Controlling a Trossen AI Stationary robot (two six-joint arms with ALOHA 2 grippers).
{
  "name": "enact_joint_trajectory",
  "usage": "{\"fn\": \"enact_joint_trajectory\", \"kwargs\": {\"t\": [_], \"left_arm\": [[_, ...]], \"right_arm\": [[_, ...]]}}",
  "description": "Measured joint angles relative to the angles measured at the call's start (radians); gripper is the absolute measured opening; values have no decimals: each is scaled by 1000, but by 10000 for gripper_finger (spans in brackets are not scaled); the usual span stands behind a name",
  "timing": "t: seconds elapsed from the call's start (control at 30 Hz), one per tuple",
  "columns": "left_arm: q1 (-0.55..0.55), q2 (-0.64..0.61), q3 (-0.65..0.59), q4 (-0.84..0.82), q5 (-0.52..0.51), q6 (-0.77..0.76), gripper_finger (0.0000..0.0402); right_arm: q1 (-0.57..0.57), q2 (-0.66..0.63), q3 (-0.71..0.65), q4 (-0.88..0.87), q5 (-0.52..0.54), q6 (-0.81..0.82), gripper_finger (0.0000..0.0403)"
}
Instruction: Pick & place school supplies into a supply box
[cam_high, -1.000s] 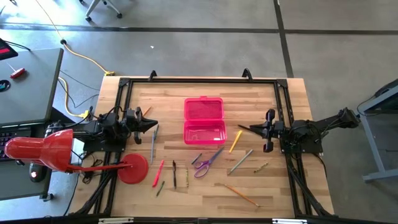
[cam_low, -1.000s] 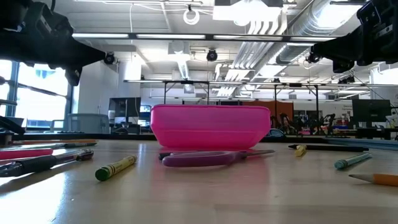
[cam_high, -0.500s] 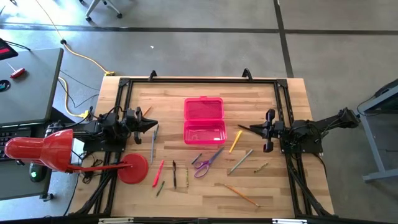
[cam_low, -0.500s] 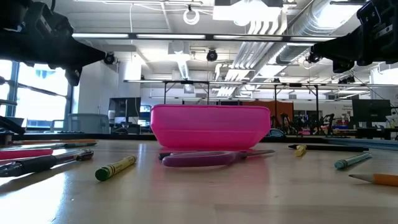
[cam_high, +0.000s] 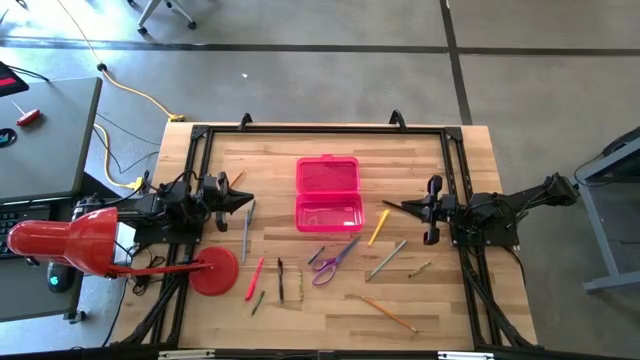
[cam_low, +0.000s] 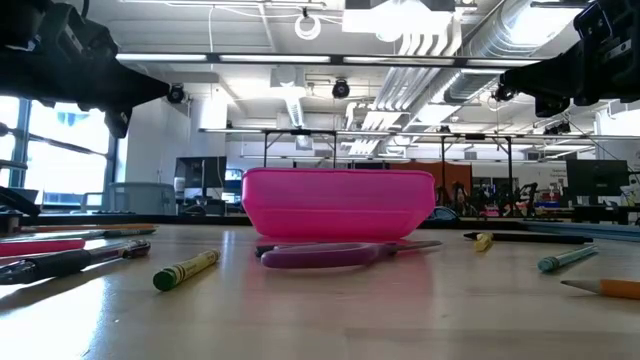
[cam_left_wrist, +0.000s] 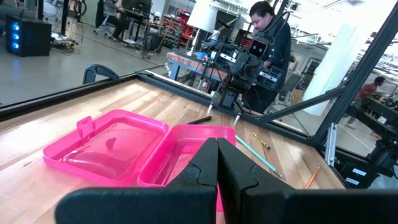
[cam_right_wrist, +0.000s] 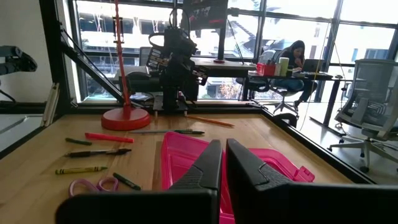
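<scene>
Box open, nothing picked yet

Both grippers — left (cam_high: 248, 201), right (cam_high: 388, 206) — fingers together, empty; box (cam_high: 328, 193) between. Spread fingers, grip one pen (cam_high: 378, 227) mid-shaft.

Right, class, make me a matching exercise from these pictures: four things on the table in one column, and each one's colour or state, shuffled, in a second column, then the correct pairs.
Things
1. supply box
2. scissors
3. left gripper
4. crayon

Colour or state
A. purple handles, lying just in front of the box
B. fingers together, holding nothing
C. pink, lid open flat
D. yellow-green, lying on the wood

Pairs: 1-C, 2-A, 3-B, 4-D
</scene>
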Motion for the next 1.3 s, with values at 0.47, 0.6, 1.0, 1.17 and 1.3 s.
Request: {"fn": "enact_joint_trajectory", "kwargs": {"t": [0.47,0.6,1.0,1.17,1.3], "left_arm": [[0,0,0,0,0,0,33],[0,0,0,0,0,0,33],[0,0,0,0,0,0,33],[0,0,0,0,0,0,33],[0,0,0,0,0,0,33]], "right_arm": [[0,0,0,0,0,0,0],[0,0,0,0,0,0,0],[0,0,0,-29,0,-95,0],[0,0,0,-29,0,-98,0],[0,0,0,-29,0,-98,0]]}}
